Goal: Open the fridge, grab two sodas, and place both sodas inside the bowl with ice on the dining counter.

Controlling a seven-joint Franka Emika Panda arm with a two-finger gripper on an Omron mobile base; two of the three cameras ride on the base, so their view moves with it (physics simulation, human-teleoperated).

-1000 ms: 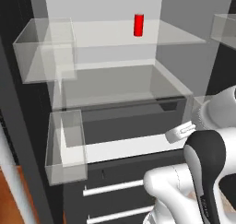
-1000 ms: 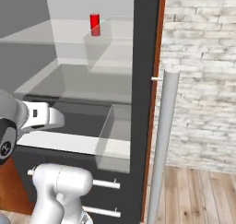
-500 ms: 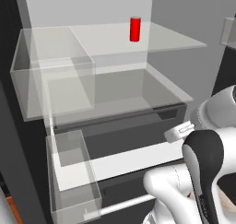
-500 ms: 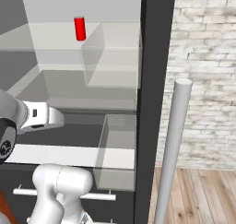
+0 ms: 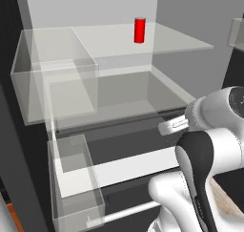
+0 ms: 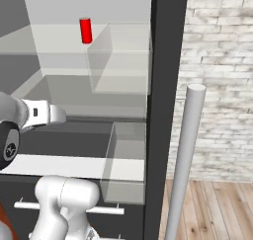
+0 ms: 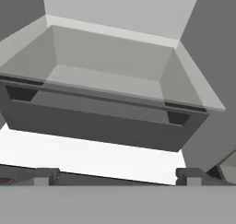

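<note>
Red soda can (image 5: pixel 139 30) upright on fridge (image 5: pixel 119 6) shelf; hand (image 7: pixel 115 174) spread wide, empty

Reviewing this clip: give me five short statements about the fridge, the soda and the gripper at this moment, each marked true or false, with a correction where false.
1. The fridge is open, its white inside and clear shelves on show. True.
2. The red soda can lies on its side. False: it stands upright on the upper clear shelf.
3. The gripper is shut on the can. False: its jaws are wide open with nothing between them, and it faces a grey drawer lower down.
4. A pale bar handle stands to the right of the fridge opening in the right base view. True.
5. A second red can stands beside the first. False: one red can is there.
</note>
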